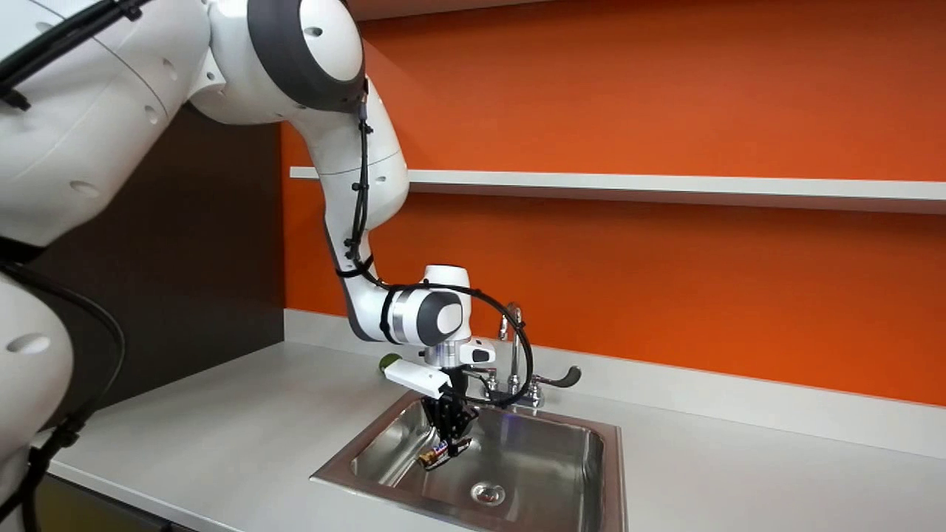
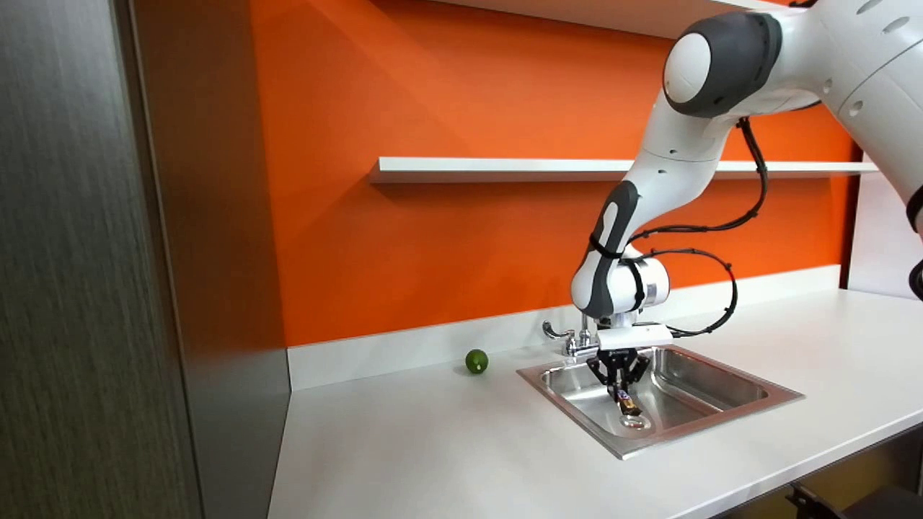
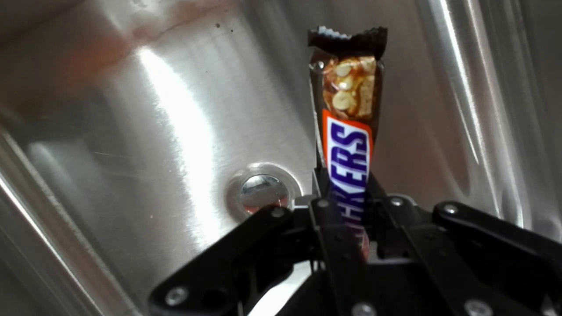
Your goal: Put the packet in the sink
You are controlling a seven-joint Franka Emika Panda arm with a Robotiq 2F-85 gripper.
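Packet (image 3: 349, 131) in the jaws, over the sink (image 1: 613, 473)

The packet is slim and long, its wrapper a glossy dark brown. In the wrist view the free end finishes in a notched, nearly black crimp with a pale glint along one part. Next comes a printed cut of the bar, caramel-gold and studded with pale nuts, then a white label bordered in orange-red, carrying heavy blue-violet capitals. KERS reads clearly; the letters nearer the jaws fade into shadow. The black jaws pinch the packet from both sides, and its other end is hidden among them.

In both exterior views the packet shows as a small dark piece within the sink's outline, free end toward the front edge of the worktop (image 2: 404, 440). Whether it touches the sink's floor cannot be told. In the wrist view the round drain (image 3: 264, 195) shows beside it.

The sink is rectangular steel, streaked with bright reflections, and set close to the worktop's back edge. The chrome faucet (image 1: 515, 357) rises at its back rim. A green ball (image 2: 477, 361) rests near that same edge, between the sink and the back corner by the dark panel (image 2: 227, 288). The white arm (image 2: 674, 155) reaches down over the sink.
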